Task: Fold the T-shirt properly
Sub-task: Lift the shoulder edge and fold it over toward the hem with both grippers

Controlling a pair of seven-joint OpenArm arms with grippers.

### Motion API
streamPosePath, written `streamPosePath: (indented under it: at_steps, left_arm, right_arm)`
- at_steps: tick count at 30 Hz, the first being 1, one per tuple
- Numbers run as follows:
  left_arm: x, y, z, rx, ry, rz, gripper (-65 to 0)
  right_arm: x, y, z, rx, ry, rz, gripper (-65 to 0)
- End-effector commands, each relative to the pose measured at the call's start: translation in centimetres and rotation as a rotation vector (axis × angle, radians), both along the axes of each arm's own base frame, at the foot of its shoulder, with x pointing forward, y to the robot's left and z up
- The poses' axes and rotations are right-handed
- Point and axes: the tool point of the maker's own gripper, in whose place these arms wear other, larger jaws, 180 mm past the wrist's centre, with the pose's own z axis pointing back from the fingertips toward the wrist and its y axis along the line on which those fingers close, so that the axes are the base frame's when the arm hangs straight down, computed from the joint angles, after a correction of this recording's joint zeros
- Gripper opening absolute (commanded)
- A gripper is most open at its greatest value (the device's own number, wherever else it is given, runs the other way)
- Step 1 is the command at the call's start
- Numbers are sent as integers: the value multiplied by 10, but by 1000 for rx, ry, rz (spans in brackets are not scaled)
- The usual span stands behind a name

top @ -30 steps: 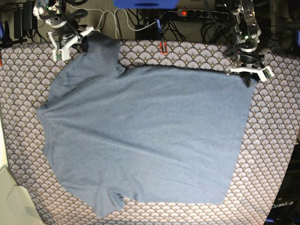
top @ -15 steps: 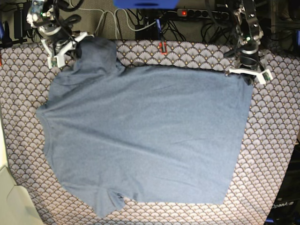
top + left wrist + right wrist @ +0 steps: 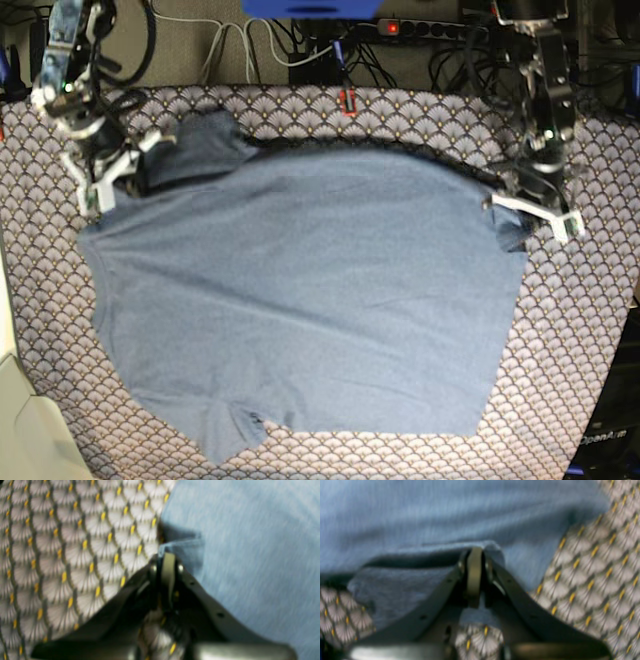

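The T-shirt lies spread, plain side up, on the fan-patterned table covering. The left gripper pinches its hem corner; the right gripper pinches a fabric edge near the sleeve, both jaw pairs pressed together.

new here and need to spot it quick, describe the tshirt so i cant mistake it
Look at the table covering, grey with a repeating fan pattern. Spread across most of it lies the T-shirt, pinched at its far edge by the left gripper and the right gripper. It is the only plain slate-blue fabric, with no pattern.
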Motion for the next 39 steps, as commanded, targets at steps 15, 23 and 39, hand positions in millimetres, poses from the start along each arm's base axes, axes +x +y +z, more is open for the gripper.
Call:
streamPosePath:
  at_steps: [15,23,39]
  left_arm:
    - [93,4,62,-41,-108,-8,-646]
    - [131,9,44,47,-9,-14,-646]
    - [161,2,71,256,-73,-85,-646]
  right_arm:
    - [111,-32,39,-43,-58,3,-650]
    - [166,-29,40,-2,-46,22,-650]
    - [222,0,32,-47,-60,151,-650]
